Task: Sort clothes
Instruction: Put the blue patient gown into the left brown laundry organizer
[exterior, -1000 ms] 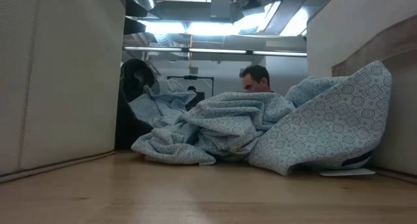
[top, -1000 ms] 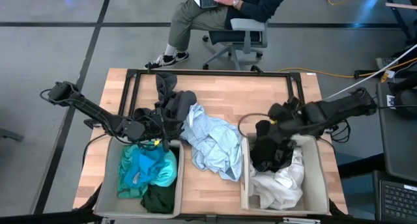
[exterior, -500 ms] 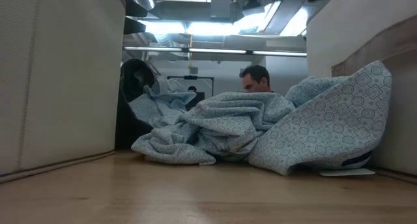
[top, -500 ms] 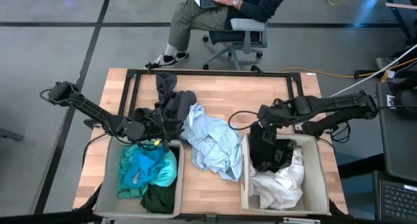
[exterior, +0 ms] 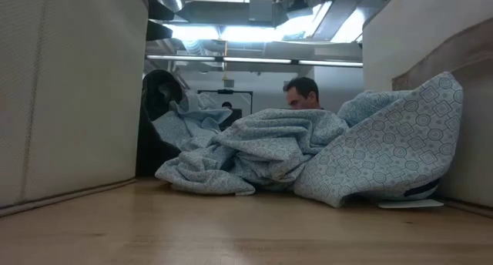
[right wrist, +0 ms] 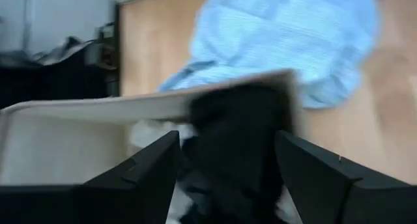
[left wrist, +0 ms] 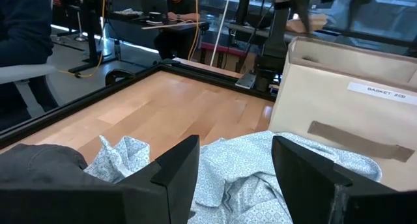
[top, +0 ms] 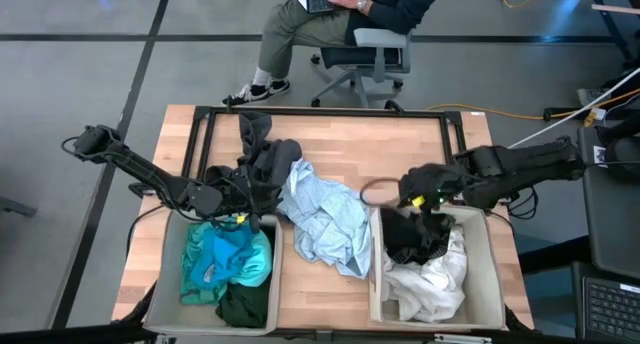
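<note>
While the low view hides both arms, each wrist view shows fingers [left wrist: 176, 178] [right wrist: 153, 168] spread, empty.

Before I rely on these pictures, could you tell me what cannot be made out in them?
- High view: the left gripper sits against the dark grey garment; any grip is hidden.
- High view: the turquoise garment covers most of the dark green one.
- Low view: the light-blue garment and the bin walls block both grippers.
- Right wrist view: the black garment is blurred.

Two beige bins [top: 489, 267], wooden table [top: 370, 149], seated person [top: 330, 14]
</note>
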You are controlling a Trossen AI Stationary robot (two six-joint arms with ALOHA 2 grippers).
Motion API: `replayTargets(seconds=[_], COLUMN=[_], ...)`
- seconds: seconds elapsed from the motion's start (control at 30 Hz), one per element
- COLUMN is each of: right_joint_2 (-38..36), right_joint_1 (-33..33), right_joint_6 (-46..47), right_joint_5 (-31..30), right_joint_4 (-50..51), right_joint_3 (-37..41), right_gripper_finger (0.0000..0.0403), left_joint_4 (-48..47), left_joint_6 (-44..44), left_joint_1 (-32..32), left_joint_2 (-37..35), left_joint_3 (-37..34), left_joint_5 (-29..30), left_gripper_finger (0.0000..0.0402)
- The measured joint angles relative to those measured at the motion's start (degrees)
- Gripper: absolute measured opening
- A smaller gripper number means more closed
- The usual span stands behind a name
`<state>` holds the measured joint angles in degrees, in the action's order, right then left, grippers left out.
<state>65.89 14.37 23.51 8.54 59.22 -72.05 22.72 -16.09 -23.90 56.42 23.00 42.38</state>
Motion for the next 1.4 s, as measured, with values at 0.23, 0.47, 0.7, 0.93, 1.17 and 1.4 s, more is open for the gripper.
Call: replayTargets(seconds=[0.23,0.47,0.7,0.93,1.17,1.4], right_joint_2=[0.8,0.8,0.8,4.0,10.8,22.7], right_joint_1=[7.5,10.5,10.4,10.3,4.5,-3.1], right_joint_6=[3.4,7.0,-2.6,-18.6,-23.7,-22.4], right_joint_5=[-4.6,-6.5,-11.3,-22.1,-25.0,-15.6], right_joint_4=[-5.1,-7.9,-24.2,-36.4,-40.3,-31.5], right_joint_3=[5.6,5.5,3.5,3.4,3.3,-6.1], right_gripper_finger=[0.0253,0.0253,0.0253,0.0253,0.0253,0.0253], left_joint_4=[0.0,0.1,0.4,0.3,0.2,0.2], left_joint_6=[0.2,0.2,0.2,0.0,0.3,0.3], left_joint_1=[0.0,0.0,0.0,0.0,0.0,0.0], left_joint_2=[0.0,0.0,0.0,0.0,0.0,0.0], left_joint_3=[0.0,0.0,0.0,0.0,0.0,0.0], left_joint_5=[0.0,0.0,0.0,0.0,0.0,0.0], left_gripper_finger=[0.0182,0.0182,0.0182,0.0182,0.0182,0.0182])
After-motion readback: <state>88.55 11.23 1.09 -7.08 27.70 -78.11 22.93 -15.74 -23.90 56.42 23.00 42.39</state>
